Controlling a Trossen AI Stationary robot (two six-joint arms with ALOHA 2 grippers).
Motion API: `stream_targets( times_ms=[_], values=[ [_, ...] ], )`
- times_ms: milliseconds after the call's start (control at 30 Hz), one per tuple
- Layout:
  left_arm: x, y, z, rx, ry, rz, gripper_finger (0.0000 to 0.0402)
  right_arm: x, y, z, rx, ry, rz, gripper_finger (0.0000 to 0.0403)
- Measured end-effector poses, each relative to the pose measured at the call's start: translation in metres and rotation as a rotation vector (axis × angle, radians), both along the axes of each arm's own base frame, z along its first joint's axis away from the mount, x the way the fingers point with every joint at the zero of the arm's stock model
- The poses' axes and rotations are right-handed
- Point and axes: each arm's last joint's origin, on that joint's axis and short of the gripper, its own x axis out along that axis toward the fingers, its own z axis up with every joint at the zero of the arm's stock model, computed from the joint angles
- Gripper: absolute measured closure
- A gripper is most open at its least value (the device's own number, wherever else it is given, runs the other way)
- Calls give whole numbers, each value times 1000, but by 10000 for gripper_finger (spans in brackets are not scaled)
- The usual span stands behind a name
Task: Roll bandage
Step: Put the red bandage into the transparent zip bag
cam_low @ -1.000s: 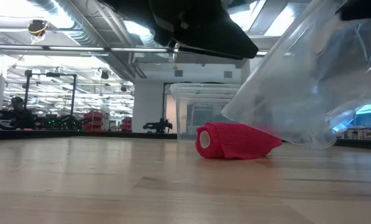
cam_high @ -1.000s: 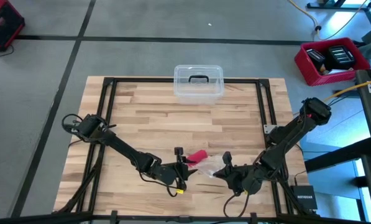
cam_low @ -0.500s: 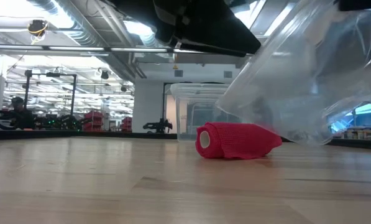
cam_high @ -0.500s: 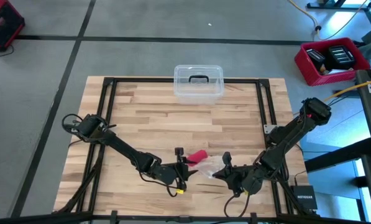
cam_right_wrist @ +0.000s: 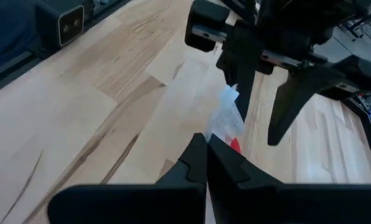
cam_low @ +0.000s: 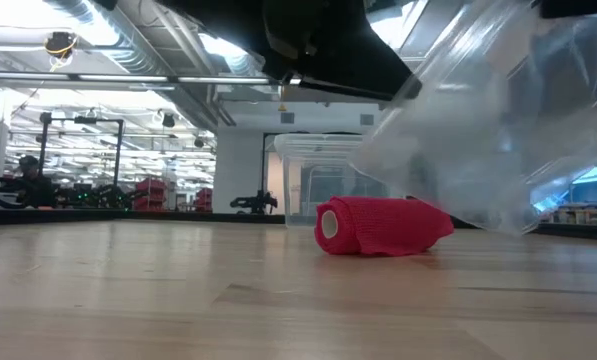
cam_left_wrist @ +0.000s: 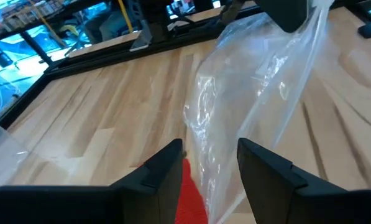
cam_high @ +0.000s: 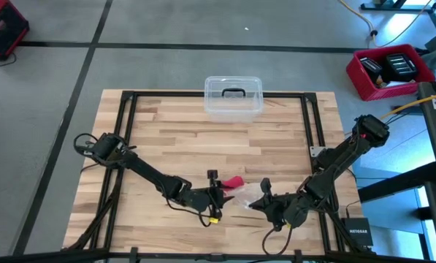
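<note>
Left end effector [cam_high: 223,193] held near red bandage roll [cam_low: 378,226] on counter [cam_high: 166,139], fingers spread; right end effector [cam_right_wrist: 207,151] pinched on clear wrapper [cam_left_wrist: 253,93]; clear box [cam_high: 234,96] behind.

Bandage [cam_low: 378,226]: bright red soft fabric, wound into a small roll with a pale hollow core at one end, other end looser and tapering. Lies on its side on the wooden tabletop, near the middle, partly under crinkled clear plastic.
</note>
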Motion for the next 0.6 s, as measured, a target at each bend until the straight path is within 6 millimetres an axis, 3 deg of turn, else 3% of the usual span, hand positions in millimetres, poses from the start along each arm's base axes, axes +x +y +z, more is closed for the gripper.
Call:
stream_targets(
  times_ms=[300,400,533,600],
  values=[
    [7,0,-7,-132,8,-155,278,4,4,7,29,-71,29,400],
    [9,-2,-9,-141,-22,-165,310,6,1,7,39,-64,21,400],
    [9,-2,-7,-146,-28,-165,384,6,1,7,54,-56,21,400],
    [8,-2,-6,-146,-27,-159,392,6,1,7,50,-64,1,400]
  ],
)
